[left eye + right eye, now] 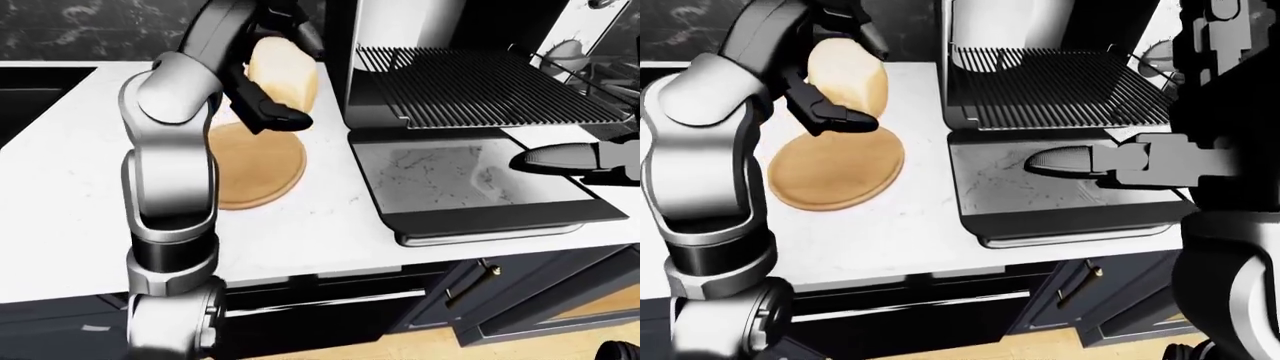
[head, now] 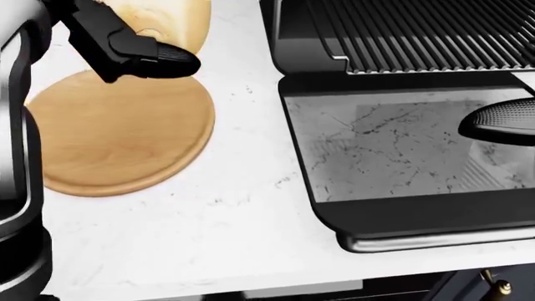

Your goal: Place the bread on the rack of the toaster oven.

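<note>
Left-eye view: we log the bread [image 1: 283,73] held above the wooden board [image 1: 255,161], left of the toaster oven [image 1: 440,45]. The left hand [image 1: 268,71] has its dark fingers closed round the loaf, one finger under it and others over the top. We judge the loaf light, soft and crushable, its pale crust matte, not slippery; taking it across the broad flanks, as here, seems sound. The rack [image 1: 480,94] is ribbed dark metal, pulled out over the open glass door [image 1: 470,176].

Head view: the board, left of the oven, is a bare round disc of smooth light wood on a white speckled counter [image 2: 234,232]. Only the lower edge of the loaf shows, at the top of the frame.

Right-eye view: the right hand [image 1: 1065,162] hovers over the oven's door; one textured black fingertip shows, and we cannot tell whether it is open or closed.
</note>
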